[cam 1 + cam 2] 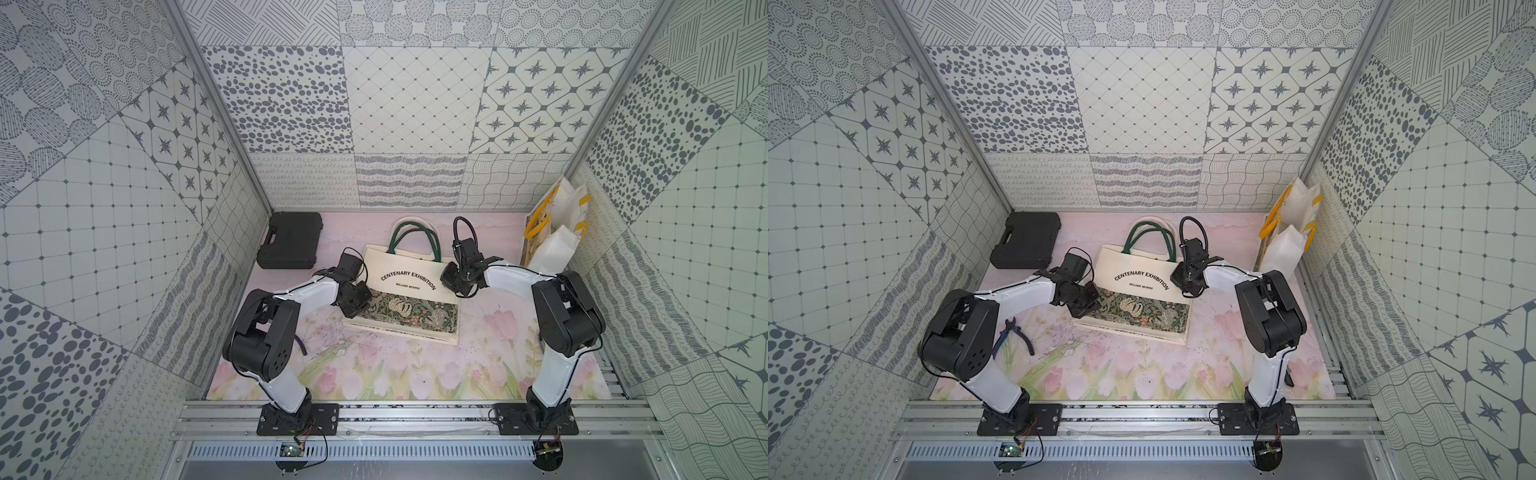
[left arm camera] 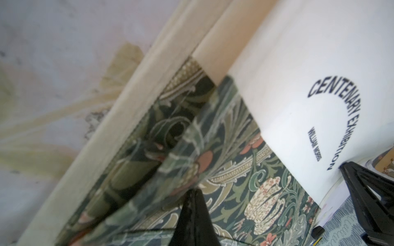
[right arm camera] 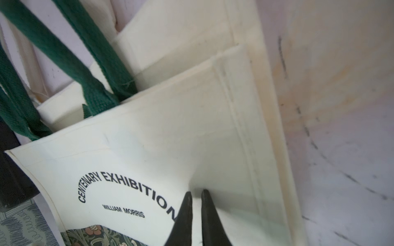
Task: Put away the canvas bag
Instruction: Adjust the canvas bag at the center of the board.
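Left fingers point(image 2: 191, 217) closed together, pinching a raised fold in the floral band of the canvas bag point(image 1: 409, 270). Right fingers point(image 3: 184, 215) nearly closed, nipping a pucker of its cream panel. Bag lies mid table point(image 1: 374, 365).

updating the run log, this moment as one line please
left hand: shut on canvas bag, floral part | right hand: shut on its cream panel | bag lying on table

Cream canvas bag point(image 1: 399, 266) lying flat mid-desk point(image 1: 374, 365), printed face up: CENTENARY EXHIBITION, WILLIAM MORRIS in black. Dark floral band along the near edge, one corner puckered into a fold. Green handles point(image 1: 393, 243) splayed toward the far side.
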Available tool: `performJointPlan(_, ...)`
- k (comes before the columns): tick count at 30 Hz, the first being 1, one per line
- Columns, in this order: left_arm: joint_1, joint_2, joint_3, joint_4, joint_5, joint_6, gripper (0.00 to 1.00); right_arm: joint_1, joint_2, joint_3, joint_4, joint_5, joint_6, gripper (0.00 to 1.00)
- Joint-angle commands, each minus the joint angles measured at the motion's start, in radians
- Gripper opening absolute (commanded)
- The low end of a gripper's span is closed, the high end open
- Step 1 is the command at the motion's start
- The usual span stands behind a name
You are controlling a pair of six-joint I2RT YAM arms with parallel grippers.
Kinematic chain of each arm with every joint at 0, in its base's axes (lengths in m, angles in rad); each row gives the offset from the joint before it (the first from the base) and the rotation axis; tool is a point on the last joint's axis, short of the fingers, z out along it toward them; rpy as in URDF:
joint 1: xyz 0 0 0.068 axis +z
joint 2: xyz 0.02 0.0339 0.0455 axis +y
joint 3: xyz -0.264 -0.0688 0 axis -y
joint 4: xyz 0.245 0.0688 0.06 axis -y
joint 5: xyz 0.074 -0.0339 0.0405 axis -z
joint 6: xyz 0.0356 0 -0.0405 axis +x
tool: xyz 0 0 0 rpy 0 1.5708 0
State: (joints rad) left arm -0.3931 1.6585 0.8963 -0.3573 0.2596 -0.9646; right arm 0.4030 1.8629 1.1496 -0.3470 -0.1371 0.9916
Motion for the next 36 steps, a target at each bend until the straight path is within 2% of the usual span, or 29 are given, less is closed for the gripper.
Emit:
performJointPlan(1, -0.077, -0.014, -0.066, -0.108, -0.086, -0.072, 0.0, -0.008, 0.017, -0.017, 0.001, -0.007, 0.009, 0.13)
performJointPlan(6, -0.15, -0.021, -0.082, -0.114, -0.115, -0.114, 0.0, -0.016, -0.023, -0.043, -0.009, -0.006, 0.001, 0.13)
performJointPlan(9, -0.155, -0.08, -0.071, -0.138, -0.145, -0.111, 0.0, -0.018, -0.042, -0.053, -0.019, -0.011, -0.003, 0.13)
performJointPlan(12, -0.136, -0.155, 0.02, -0.242, -0.269, -0.01, 0.0, -0.018, -0.06, -0.067, -0.022, -0.023, -0.004, 0.13)
performJointPlan(15, -0.042, -0.172, 0.119, -0.33, -0.341, 0.127, 0.0, -0.018, -0.08, -0.091, -0.01, -0.036, 0.002, 0.13)
performJointPlan(19, 0.126, -0.116, 0.168, -0.369, -0.324, 0.238, 0.0, -0.014, -0.1, -0.119, 0.006, -0.055, 0.007, 0.13)
performJointPlan(21, 0.17, -0.088, 0.169, -0.368, -0.313, 0.251, 0.0, -0.013, -0.106, -0.126, 0.007, -0.057, 0.009, 0.13)
performJointPlan(36, 0.189, 0.013, 0.105, -0.335, -0.25, 0.212, 0.0, -0.012, -0.128, -0.145, 0.002, -0.049, 0.002, 0.13)
